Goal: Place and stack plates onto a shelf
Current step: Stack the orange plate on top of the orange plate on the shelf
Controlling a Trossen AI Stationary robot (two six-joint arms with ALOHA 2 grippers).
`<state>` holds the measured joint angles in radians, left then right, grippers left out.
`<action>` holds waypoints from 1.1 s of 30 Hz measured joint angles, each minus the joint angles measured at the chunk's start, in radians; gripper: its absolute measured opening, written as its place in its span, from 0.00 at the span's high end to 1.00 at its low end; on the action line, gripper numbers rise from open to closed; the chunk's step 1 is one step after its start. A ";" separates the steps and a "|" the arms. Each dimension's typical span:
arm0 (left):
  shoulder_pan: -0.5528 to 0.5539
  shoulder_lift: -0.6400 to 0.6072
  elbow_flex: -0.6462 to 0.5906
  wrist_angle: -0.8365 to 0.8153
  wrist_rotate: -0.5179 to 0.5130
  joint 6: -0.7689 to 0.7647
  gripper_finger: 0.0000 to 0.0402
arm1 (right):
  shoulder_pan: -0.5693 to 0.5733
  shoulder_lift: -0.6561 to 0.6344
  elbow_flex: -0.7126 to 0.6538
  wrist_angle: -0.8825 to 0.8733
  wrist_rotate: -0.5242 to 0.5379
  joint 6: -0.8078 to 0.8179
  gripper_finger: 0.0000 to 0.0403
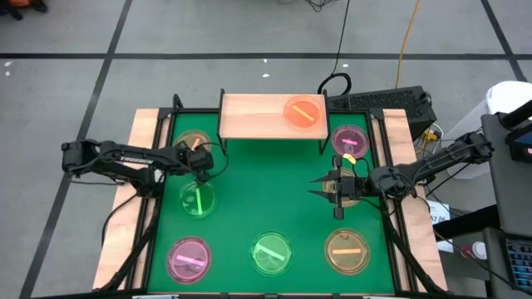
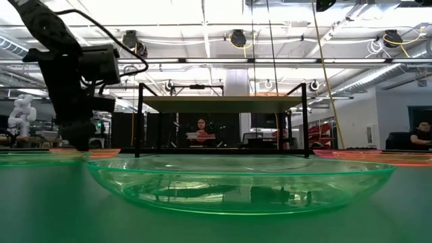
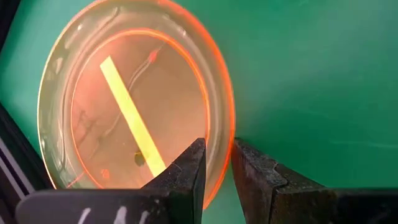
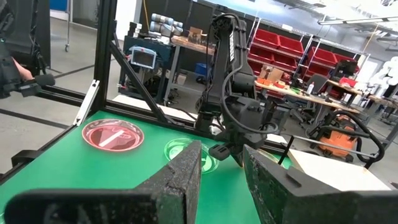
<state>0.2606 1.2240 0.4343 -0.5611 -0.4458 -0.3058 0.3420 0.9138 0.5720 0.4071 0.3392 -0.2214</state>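
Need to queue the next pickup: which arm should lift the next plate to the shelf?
Left, probably. Its end effector already straddles the rim of the amber plate in the table's far-left corner, beside the shelf. The right end effector is raised and open, with no plate between its fingers.

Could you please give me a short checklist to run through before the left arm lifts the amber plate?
1. Left gripper placed at the rim of the amber translucent round plate: ok.
2. Hold on that rim secure: cannot tell.
3. Bare space on the light-wood shelf, beside the orange translucent plate on it: ok.
4. Right gripper open, empty, well apart from the left arm: ok.
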 joint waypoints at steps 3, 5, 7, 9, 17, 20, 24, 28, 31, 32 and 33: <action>0.022 -0.001 -0.013 0.011 0.002 -0.011 0.79 | 0.000 0.000 0.000 0.000 0.000 0.000 0.74; 0.033 -0.001 -0.013 0.012 0.002 -0.011 0.80 | 0.000 0.000 0.000 0.000 0.000 0.000 0.74; 0.036 -0.001 -0.013 0.012 0.002 -0.011 0.80 | 0.000 0.000 0.000 -0.001 0.001 0.000 0.74; 0.036 0.000 -0.013 0.011 0.001 -0.011 0.80 | 0.000 0.000 0.000 0.000 0.001 0.000 0.74; 0.036 0.000 -0.014 0.008 0.000 -0.012 0.85 | 0.000 0.000 0.000 0.000 0.001 -0.002 0.74; 0.036 0.000 -0.014 0.005 -0.005 -0.011 0.95 | 0.000 0.000 0.000 0.000 0.002 -0.002 0.74; 0.036 0.000 -0.014 0.006 -0.008 -0.011 0.98 | 0.000 0.000 0.000 0.000 0.002 -0.002 0.74; 0.023 0.000 -0.003 0.003 -0.005 -0.030 0.99 | 0.000 0.000 0.000 0.000 0.010 -0.003 0.74; -0.006 -0.002 0.032 -0.008 0.000 -0.036 0.99 | 0.000 0.000 0.000 -0.001 0.033 -0.003 0.74; -0.019 -0.002 0.051 -0.025 0.002 -0.051 0.99 | 0.000 0.000 0.000 -0.001 0.033 -0.004 0.74; -0.032 -0.002 0.072 -0.045 0.007 -0.071 0.99 | 0.000 0.000 0.000 -0.001 0.033 -0.009 0.74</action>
<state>0.2284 1.2219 0.5065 -0.6062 -0.4386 -0.3765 0.3420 0.9138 0.5720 0.4062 0.3725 -0.2306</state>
